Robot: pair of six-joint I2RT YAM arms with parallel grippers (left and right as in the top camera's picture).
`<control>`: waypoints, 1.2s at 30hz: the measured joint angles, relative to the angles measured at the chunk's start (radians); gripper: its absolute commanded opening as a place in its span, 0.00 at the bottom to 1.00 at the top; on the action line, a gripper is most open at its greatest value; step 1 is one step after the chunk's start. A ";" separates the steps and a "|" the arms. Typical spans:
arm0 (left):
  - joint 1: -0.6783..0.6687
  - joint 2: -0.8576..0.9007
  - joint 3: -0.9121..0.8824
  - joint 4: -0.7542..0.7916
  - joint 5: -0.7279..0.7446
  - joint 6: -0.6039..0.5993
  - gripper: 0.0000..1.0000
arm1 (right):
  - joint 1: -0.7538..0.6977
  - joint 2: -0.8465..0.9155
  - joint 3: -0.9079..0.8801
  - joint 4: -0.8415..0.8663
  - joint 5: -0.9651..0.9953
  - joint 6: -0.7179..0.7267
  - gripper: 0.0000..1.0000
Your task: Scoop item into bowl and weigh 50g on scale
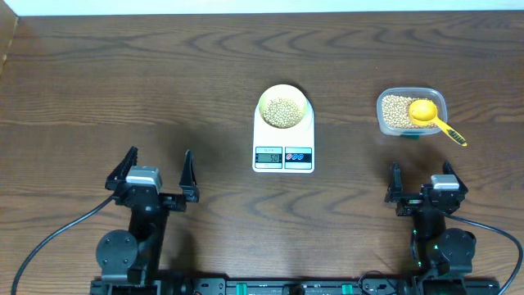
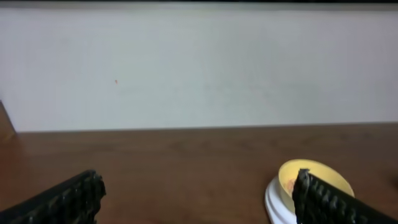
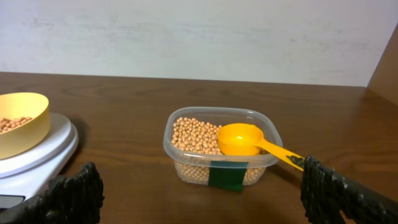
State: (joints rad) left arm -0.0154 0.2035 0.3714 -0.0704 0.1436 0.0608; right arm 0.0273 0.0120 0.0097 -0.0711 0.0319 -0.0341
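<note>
Right now my left gripper [image 1: 160, 156] and right gripper [image 1: 422, 170] hang open, empty. The bowl [image 1: 284, 105] of beans [image 1: 283, 113] sits on the scale [image 1: 284, 156]. Bumping either could skew the reading, and a clumsy grab at the scoop [image 1: 426, 113] could scatter beans.

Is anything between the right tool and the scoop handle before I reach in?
Nothing visible. Only bare table lies between the open right tool and the yellow scoop, whose handle sticks out over the near right corner of the tub.
</note>
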 measured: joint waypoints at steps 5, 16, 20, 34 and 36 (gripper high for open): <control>0.000 -0.006 -0.078 0.126 -0.016 0.000 0.99 | 0.000 0.000 0.000 0.000 0.000 0.000 0.99; 0.000 -0.034 -0.128 0.195 -0.038 -0.001 0.99 | 0.000 0.000 0.000 0.000 0.000 0.000 0.99; 0.000 -0.094 -0.137 0.200 -0.051 -0.005 0.99 | 0.000 0.000 0.000 0.000 0.000 0.000 0.99; 0.000 -0.174 -0.259 0.271 -0.082 -0.054 0.99 | 0.000 0.000 0.000 0.000 0.000 0.000 0.99; 0.000 -0.185 -0.278 0.284 -0.084 -0.058 0.99 | 0.000 0.000 0.000 0.000 0.000 0.000 0.99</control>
State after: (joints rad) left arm -0.0154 0.0185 0.0929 0.2134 0.0601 0.0029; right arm 0.0273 0.0120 0.0097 -0.0711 0.0319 -0.0341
